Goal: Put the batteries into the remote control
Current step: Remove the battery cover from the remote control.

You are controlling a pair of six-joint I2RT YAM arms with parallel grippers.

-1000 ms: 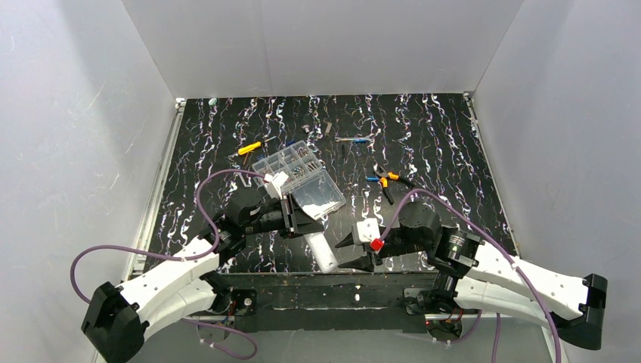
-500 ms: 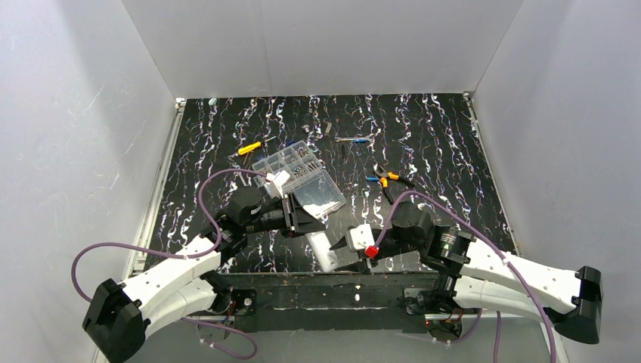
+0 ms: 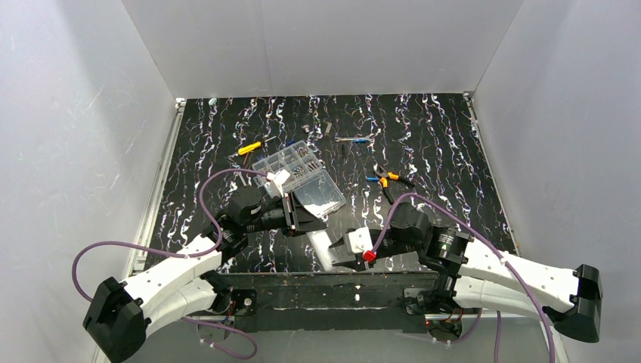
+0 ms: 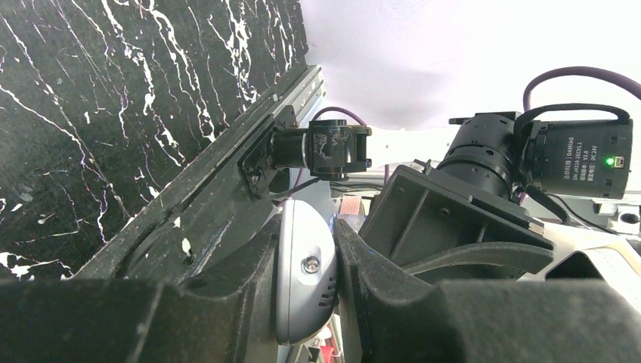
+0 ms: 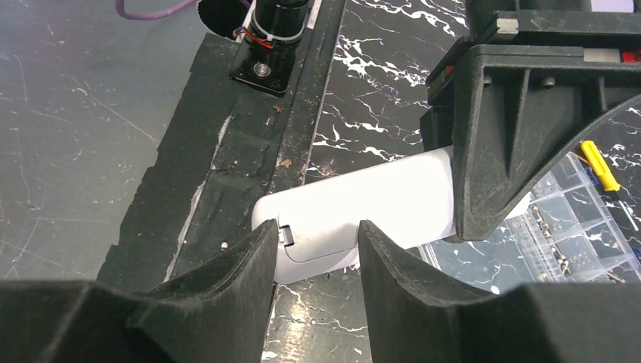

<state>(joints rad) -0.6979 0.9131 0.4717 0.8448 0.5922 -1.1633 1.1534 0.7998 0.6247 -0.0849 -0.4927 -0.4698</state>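
The left gripper (image 4: 306, 257) is holding the remote control (image 3: 321, 251) on the near side of the clear compartment box (image 3: 321, 189), just off the box's near corner. In the left wrist view its fingers are closed against both flanks of the white body, and the rounded end is projecting between them.

Over the last second the right gripper (image 5: 316, 234) has been travelling leftward, toward the near corner of the box, and is now arriving at the free end of the remote control. In the right wrist view its fingers are spread partway and nothing is held in them. The rounded end, with a small latch-like tab, is showing in the gap between them. The views do not show whether the pads are touching the plastic.

This approach suggests that a two-handed hold, or work on the rear recess, is being prepared. The batteries cannot be picked out with confidence in any view, and neither gripper is carrying one. Loading therefore appears not yet started.
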